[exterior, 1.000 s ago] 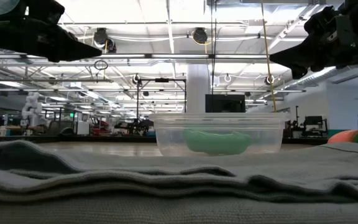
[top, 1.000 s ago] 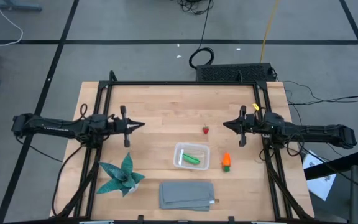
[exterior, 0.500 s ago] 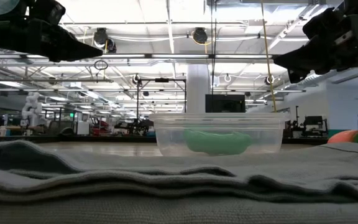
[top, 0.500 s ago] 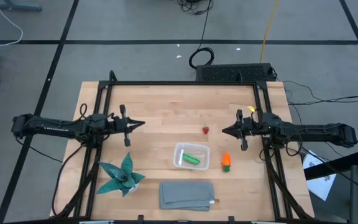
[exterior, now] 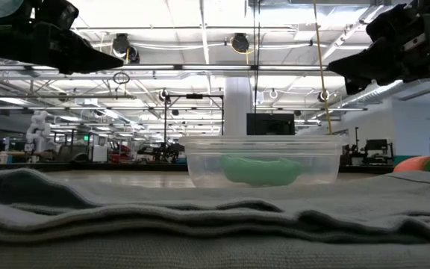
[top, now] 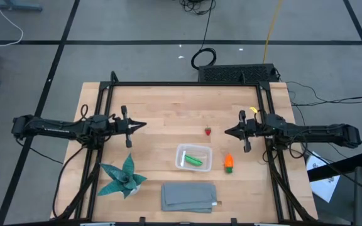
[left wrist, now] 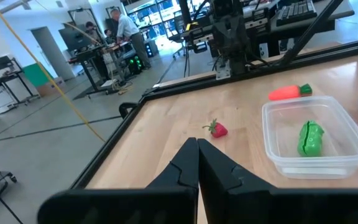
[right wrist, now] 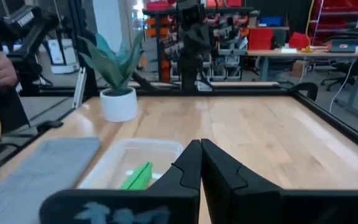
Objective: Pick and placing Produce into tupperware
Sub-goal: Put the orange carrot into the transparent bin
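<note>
The clear tupperware point(top: 193, 157) sits near the table's middle with the green pod point(top: 195, 161) lying inside it; both also show in the left wrist view, tupperware point(left wrist: 312, 137) and pod point(left wrist: 309, 137). The red strawberry piece point(top: 208, 131) lies on the wood beyond the tupperware, strawberry point(left wrist: 218, 129). The orange carrot piece point(top: 229, 162) lies right of the tupperware, carrot point(left wrist: 289, 92). My left gripper point(top: 143, 125) hovers shut over the table's left half. My right gripper point(top: 225, 132) hovers shut right of the strawberry, above table level.
A teal spiky plant in a white pot point(top: 123, 176) stands at the near left. A folded grey cloth point(top: 189, 196) lies along the near edge below the tupperware. A black frame point(top: 187, 83) borders the table. Bare wood stretches between the grippers.
My right gripper has shifted slightly toward the table's near edge and turned a little about its axis. The left arm and all the objects have kept still.
</note>
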Tool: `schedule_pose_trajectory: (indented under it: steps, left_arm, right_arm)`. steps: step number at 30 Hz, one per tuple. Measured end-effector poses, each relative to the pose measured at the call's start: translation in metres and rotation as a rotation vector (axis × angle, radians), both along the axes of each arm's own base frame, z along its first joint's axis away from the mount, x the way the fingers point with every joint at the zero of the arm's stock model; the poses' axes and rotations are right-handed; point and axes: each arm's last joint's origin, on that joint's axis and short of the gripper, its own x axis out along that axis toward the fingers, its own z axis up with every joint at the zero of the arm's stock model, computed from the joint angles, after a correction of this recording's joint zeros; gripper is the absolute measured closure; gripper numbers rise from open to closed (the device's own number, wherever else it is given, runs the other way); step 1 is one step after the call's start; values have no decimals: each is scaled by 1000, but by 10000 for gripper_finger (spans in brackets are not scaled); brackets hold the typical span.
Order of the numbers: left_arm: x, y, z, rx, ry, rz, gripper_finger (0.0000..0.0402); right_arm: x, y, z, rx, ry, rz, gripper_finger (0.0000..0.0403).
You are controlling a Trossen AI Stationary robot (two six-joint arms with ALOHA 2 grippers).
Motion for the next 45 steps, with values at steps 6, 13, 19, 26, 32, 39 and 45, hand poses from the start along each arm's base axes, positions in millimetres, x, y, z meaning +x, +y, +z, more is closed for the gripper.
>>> schedule_pose_trajectory:
  steps: [6,13,19,26,32,39,45]
  left_arm:
    - [0,0,0,-4,-1,0,401]
    - [0,0,0,-16,-3,1,401]
    - [0,0,0,-18,-4,1,401]
    - [0,0,0,-27,-5,2,401]
    - [0,0,0,-33,-6,2,401]
    - [0,0,0,-33,-5,2,401]
    - [0,0,0,-33,-6,2,401]
  right_arm:
    - [3,9,9,-1,3,68,403]
    - [12,15,38,-1,105,90,403]
    - [18,15,53,52,257,84,403]
    - [27,26,61,22,407,191,403]
    - [33,37,63,11,494,250,403]
    - [42,49,65,-35,598,320,403]
    - [45,52,71,-43,702,330,403]
